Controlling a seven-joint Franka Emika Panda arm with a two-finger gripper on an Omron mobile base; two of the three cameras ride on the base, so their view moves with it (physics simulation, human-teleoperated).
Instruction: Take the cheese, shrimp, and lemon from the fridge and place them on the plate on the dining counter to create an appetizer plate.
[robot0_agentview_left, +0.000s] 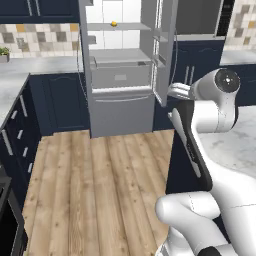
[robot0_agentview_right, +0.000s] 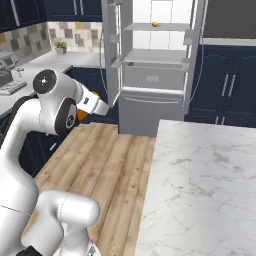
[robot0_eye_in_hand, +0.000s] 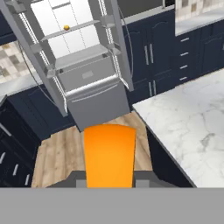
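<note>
cheese (robot0_eye_in_hand: 109, 153): I see its orange face, but its lower end drops behind the band, hiding the grip.
small yellow-orange item on fridge shelf (robot0_agentview_left: 114, 23): too small for me to name.
fridge (robot0_agentview_right: 152, 75): top cut off by frame.
dining counter (robot0_agentview_right: 200, 185): runs off right and bottom edges.

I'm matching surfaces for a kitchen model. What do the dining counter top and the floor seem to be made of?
The dining counter top looks like polished marble or a marble-look stone: white with faint grey veins. The floor looks like light wood or wood-look planks: long boards with grain lines and visible seams. As the scene is rendered, the real material stays open.
</note>
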